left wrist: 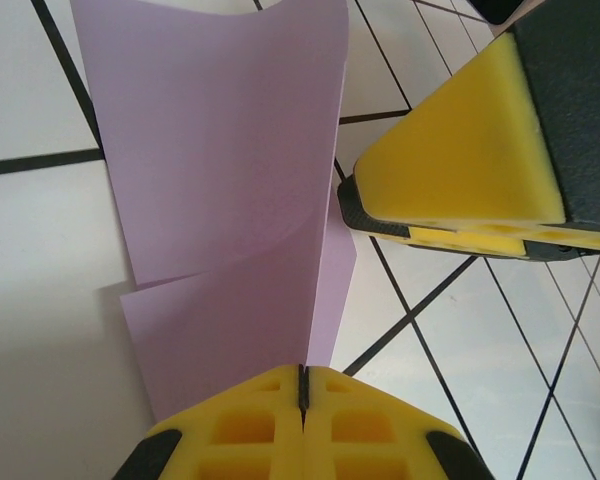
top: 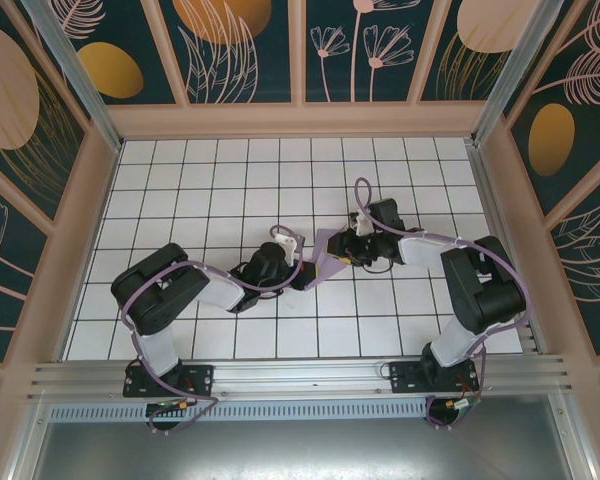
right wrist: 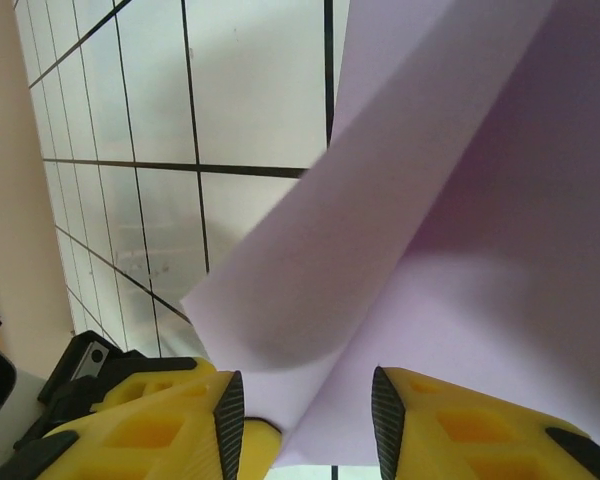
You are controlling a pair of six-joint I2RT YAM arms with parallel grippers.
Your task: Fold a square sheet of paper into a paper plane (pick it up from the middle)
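The square sheet of paper (top: 327,250) is pale lavender, bent into a loose fold, and held up between the two grippers near the table's middle. In the left wrist view the sheet (left wrist: 220,200) rises from my left gripper (left wrist: 303,385), whose yellow jaws are shut on its near edge. A yellow finger (left wrist: 470,150) of the right gripper stands close beside the sheet on the right. In the right wrist view the curled sheet (right wrist: 430,250) lies between the parted jaws of my right gripper (right wrist: 307,420), which is open. From above, the left gripper (top: 305,275) and right gripper (top: 348,248) meet at the paper.
The white tiled table (top: 210,180) with black grid lines stretches around both arms. Dark patterned walls (top: 300,120) fence it at the back and sides. A metal rail (top: 300,375) runs along the near edge by the arm bases.
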